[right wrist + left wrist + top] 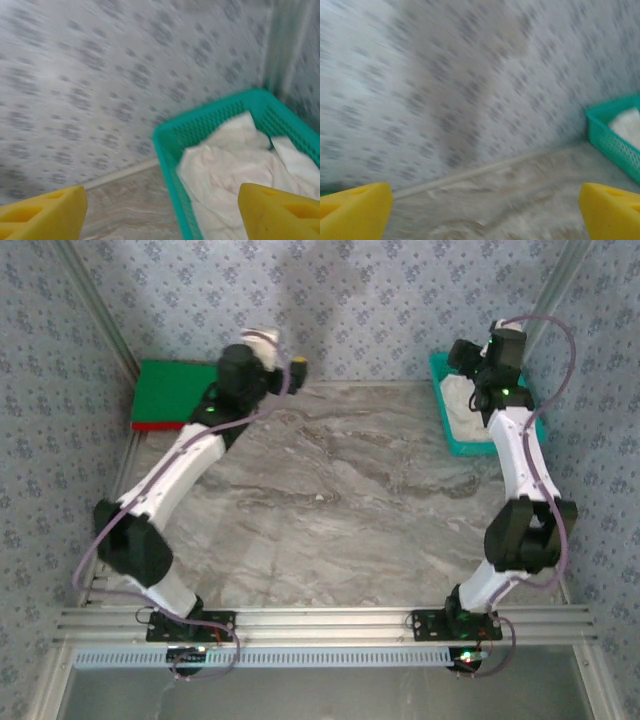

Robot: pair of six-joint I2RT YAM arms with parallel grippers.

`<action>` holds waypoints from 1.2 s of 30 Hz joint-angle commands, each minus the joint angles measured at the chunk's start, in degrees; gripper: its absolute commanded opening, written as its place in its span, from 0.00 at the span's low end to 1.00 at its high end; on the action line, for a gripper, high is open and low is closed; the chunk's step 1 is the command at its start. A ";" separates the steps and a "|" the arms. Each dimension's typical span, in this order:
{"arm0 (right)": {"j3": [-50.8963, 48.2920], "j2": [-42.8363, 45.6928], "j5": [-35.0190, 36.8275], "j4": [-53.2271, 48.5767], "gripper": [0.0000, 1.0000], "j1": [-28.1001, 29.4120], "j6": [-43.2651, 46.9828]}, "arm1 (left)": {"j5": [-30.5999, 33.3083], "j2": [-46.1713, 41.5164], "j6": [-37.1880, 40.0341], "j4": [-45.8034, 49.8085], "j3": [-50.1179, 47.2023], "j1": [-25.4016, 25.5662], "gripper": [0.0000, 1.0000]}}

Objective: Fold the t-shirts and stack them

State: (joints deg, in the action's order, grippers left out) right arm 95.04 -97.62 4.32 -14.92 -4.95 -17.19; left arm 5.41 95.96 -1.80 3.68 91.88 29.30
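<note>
A bright green folded t-shirt (175,390) lies at the back left on top of a red one (160,426), of which only an edge shows. A wrinkled off-white t-shirt (230,170) (465,405) fills the teal basket (172,150) at the back right. My left gripper (283,350) (485,212) hangs open above the back of the table, just right of the green stack, with nothing between its yellow fingers (357,210). My right gripper (162,215) hovers open over the basket's left rim, one finger (277,210) above the off-white cloth.
The teal basket (445,420) (607,135) stands against the back wall in the right corner. Patterned walls close in the marble table (340,500) at the back and on both sides. The two arm bases sit on the rail at the near edge.
</note>
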 commanded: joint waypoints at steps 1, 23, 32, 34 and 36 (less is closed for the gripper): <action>1.47 -7.41 1.42 -12.24 0.80 -3.57 -6.48 | -4.89 6.74 4.71 7.54 2.20 5.01 0.96; 29.22 -40.83 -1.15 -11.82 0.64 -6.51 -11.64 | -8.03 9.93 1.90 0.33 -4.97 11.03 0.95; 23.28 -32.18 0.17 -5.39 0.06 -5.23 -10.48 | -2.45 -1.08 -3.49 -9.54 -14.75 6.85 0.92; 19.21 -26.75 1.34 -2.77 0.03 -4.26 -9.74 | -1.94 -2.73 -4.75 -11.70 -16.71 5.46 0.92; 15.42 -21.66 3.00 -0.16 0.00 -3.22 -8.78 | -2.00 -3.68 -5.39 -11.66 -17.34 4.36 0.92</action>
State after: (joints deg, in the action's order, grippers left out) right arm 112.86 -128.86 4.75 -20.75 -10.11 -27.57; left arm 1.93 94.02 -4.58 -3.88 75.88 34.89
